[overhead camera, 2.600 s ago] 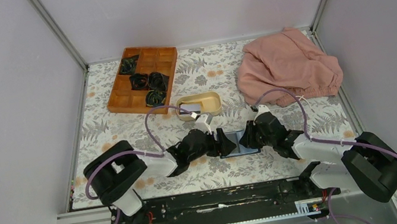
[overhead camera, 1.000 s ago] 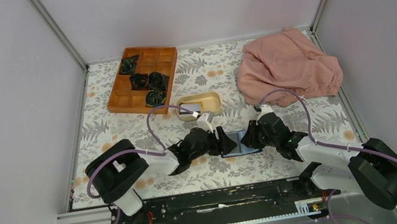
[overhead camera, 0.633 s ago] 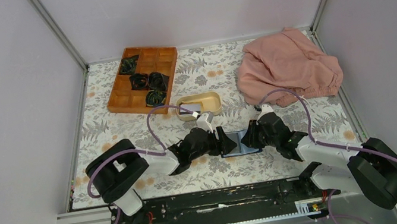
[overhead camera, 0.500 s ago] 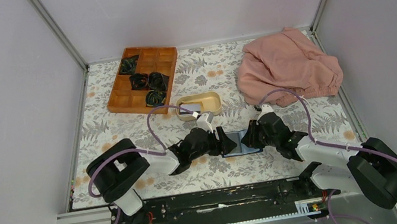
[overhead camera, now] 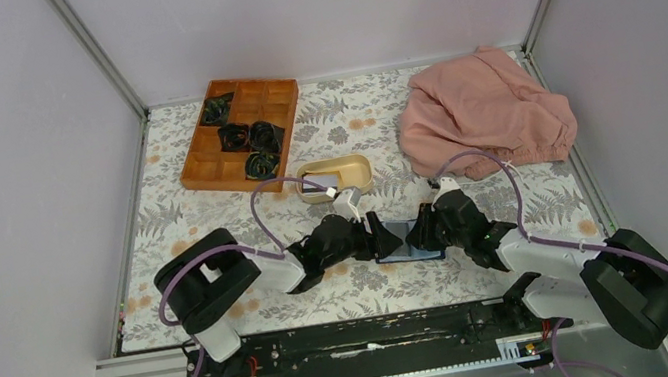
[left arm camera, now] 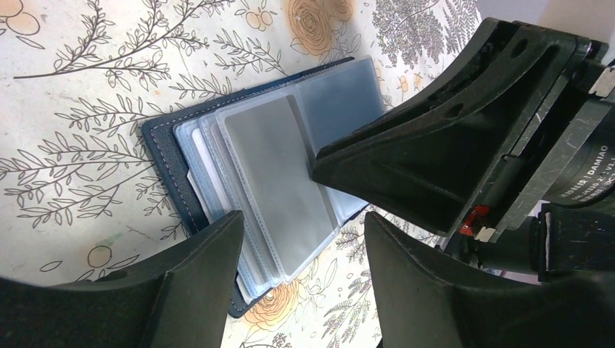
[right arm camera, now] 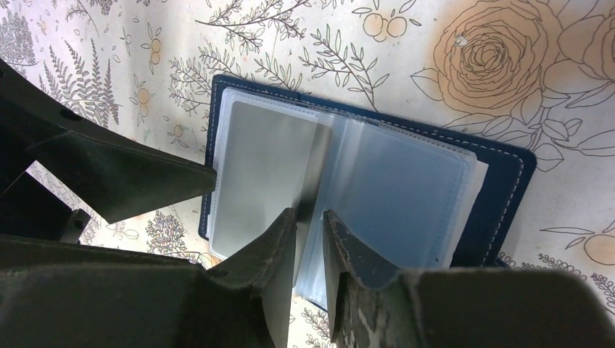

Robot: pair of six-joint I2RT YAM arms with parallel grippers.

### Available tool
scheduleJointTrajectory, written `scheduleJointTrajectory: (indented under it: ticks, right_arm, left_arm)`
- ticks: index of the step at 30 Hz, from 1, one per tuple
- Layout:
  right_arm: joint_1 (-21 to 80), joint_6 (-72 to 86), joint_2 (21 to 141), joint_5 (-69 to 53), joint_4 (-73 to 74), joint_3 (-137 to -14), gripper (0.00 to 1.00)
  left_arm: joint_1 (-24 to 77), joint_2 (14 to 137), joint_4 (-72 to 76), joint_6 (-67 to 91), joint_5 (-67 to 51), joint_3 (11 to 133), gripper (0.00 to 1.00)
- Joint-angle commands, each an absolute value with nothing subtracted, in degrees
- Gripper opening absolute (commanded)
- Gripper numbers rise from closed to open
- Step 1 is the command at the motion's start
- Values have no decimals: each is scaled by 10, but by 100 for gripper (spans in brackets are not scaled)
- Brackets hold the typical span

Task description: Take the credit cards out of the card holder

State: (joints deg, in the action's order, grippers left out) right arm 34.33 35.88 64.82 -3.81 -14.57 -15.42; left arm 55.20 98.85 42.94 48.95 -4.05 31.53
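The navy card holder (overhead camera: pixel 408 239) lies open on the floral table between my two grippers. Its clear sleeves fan out in the left wrist view (left arm camera: pixel 217 156) and the right wrist view (right arm camera: pixel 406 188). A pale grey credit card (left arm camera: pixel 279 174) sits in the top left sleeve and also shows in the right wrist view (right arm camera: pixel 265 177). My left gripper (left arm camera: pixel 304 243) is open and empty, its jaws straddling the holder's near edge. My right gripper (right arm camera: pixel 310 221) is nearly shut, its tips at the fold beside the grey card's edge, with nothing seen between them. No black card shows.
A beige oval dish (overhead camera: pixel 353 167) stands just behind the left gripper, with something pale in it. An orange compartment tray (overhead camera: pixel 214 162) holding dark items is at the back left. A pink cloth (overhead camera: pixel 485 114) lies at the back right.
The left arm has edged right, closer to the card holder. The right gripper has stayed at the holder's middle. The holder has barely shifted.
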Motion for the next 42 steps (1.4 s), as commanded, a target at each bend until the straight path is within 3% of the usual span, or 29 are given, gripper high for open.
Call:
scheduleJointTrajectory:
  ticks: [1, 16, 19, 29, 42]
  right_arm:
    - [340, 355, 656, -50, -169, -146, 28]
    - [338, 352, 628, -47, -154, -142, 29]
    - [338, 352, 614, -50, -156, -138, 34]
    - [334, 354, 575, -62, -169, -121, 66]
    - [328, 368, 531, -65, -159, -104, 73]
  left_arm:
    - [552, 998, 478, 497, -55, 318, 69]
    - [552, 1002, 482, 502, -87, 349, 69]
    - [552, 1005, 482, 503, -85, 350, 69]
    - [552, 1015, 479, 503, -88, 362, 69]
    - [557, 1048, 484, 508, -96, 390, 69]
